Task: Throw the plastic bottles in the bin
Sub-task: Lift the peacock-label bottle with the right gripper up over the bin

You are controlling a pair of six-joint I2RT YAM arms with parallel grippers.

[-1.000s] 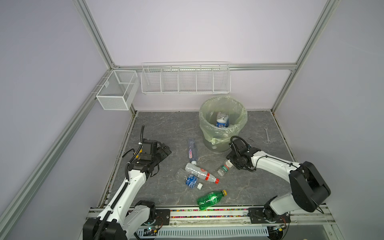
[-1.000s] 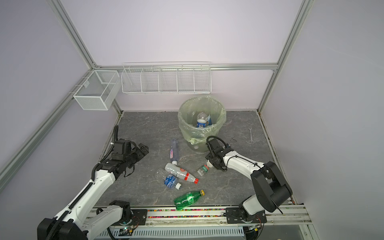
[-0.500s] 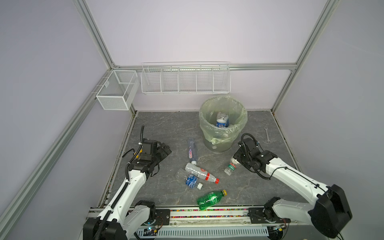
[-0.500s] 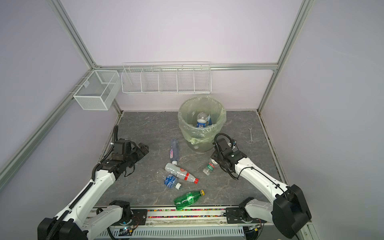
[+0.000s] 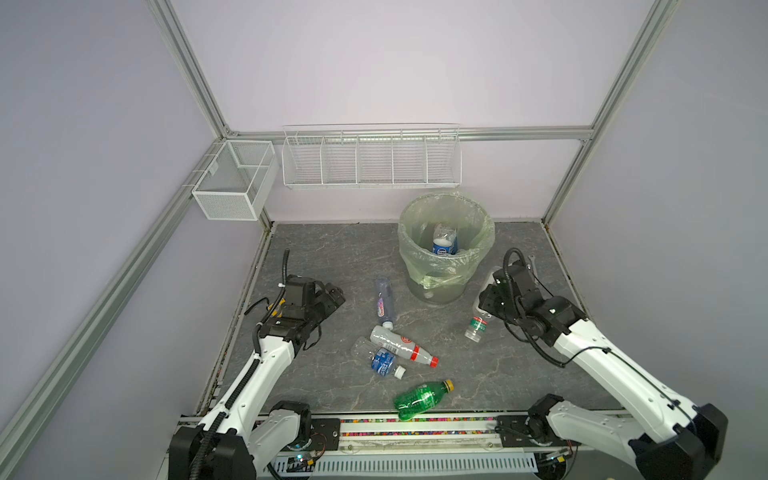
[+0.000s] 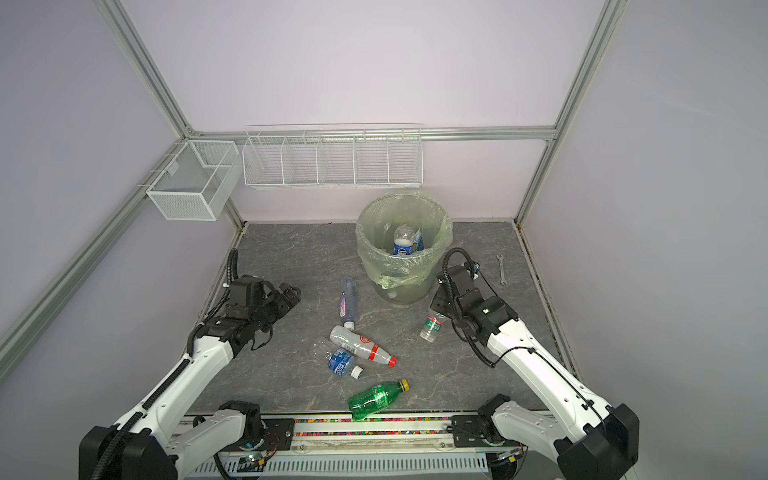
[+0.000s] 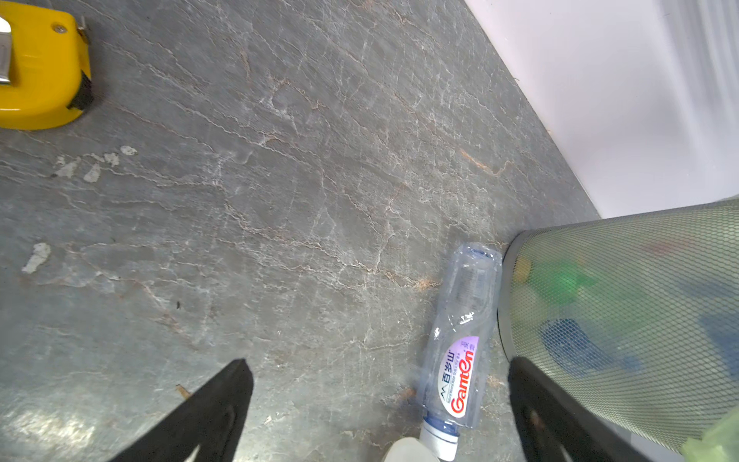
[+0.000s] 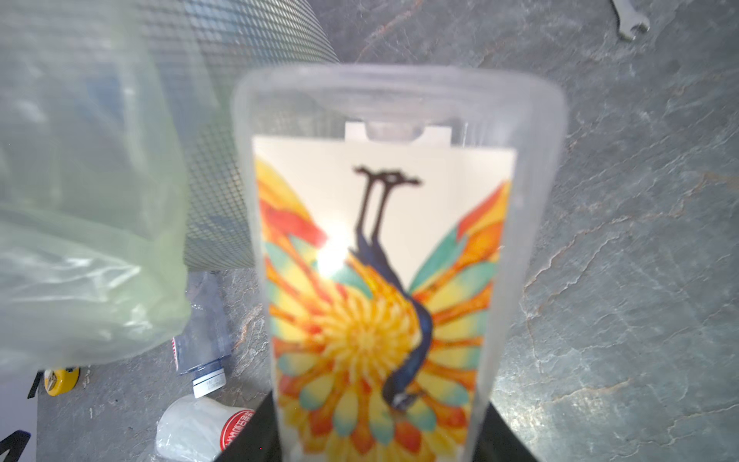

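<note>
We see a robot laboratory cell: aluminium frame posts [image 5: 195, 79] and lilac walls [image 5: 395, 62] enclose a grey tabletop [image 5: 332, 257]; white robot arms [image 5: 266, 365] stand on a rail [image 5: 415, 434] at the bottom.

Both top views look steeply down from high and far back on the near side of the bin [image 5: 436, 291], while both wrist views, low and close, share its mesh wall.

Pale lilac walls [image 5: 374, 62] on aluminium profiles [image 5: 519, 134] enclose a grey marbled floor [image 5: 332, 257] below a rear-wall white wire rack [image 5: 371, 160], with a mesh basket [image 5: 232, 183] beside the rack.
</note>
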